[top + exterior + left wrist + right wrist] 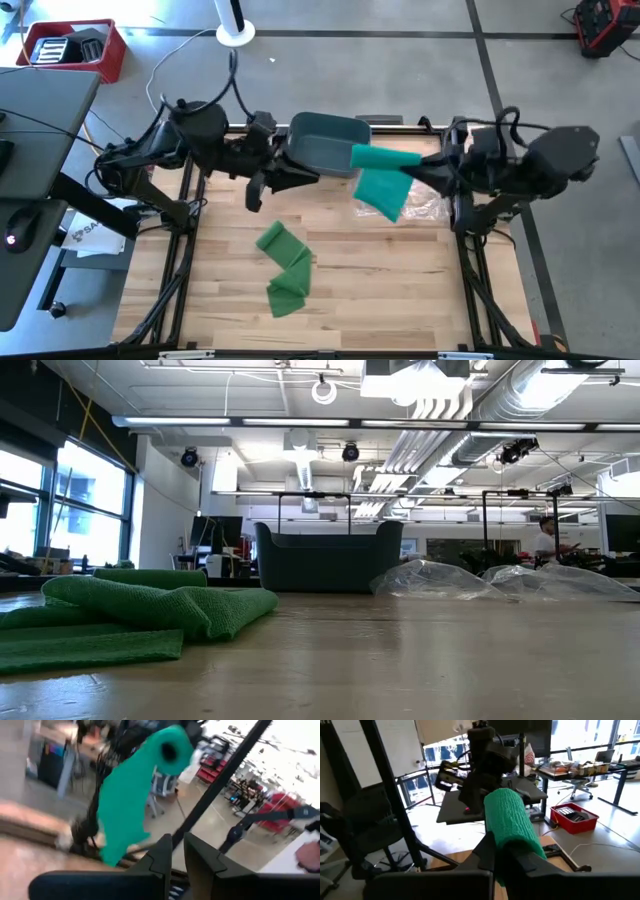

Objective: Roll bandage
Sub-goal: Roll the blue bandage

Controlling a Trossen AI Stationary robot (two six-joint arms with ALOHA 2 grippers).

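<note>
A teal bandage roll (pixel 385 158) hangs high over the table's far middle, with my right gripper (pixel 420 166) shut on it. A loose teal tail (pixel 383 193) droops from the roll. In the left wrist view the roll's hollow end (pixel 170 751) faces my left gripper (pixel 178 851). That gripper (pixel 312 172) stands a short way to the roll's left, touches nothing, and shows a narrow gap between its fingers. A second, green bandage (pixel 285 265) lies crumpled flat on the wooden table. My right gripper pinches the roll's right end (pixel 506 845) between its two fingers (pixel 487 851). The fingers come level from the table's right and lie along the roll. The roll sticks out past the fingertips toward the left, lifted clear, its tail (pixel 120 810) hanging slack below.
A dark bin (pixel 325 143) stands at the table's far middle, under and behind the roll. A clear plastic bag (pixel 428 205) lies on the table to the right. A red crate (pixel 70 48) sits off the table at far left. Bare wood (pixel 380 290) stretches along the near side.
</note>
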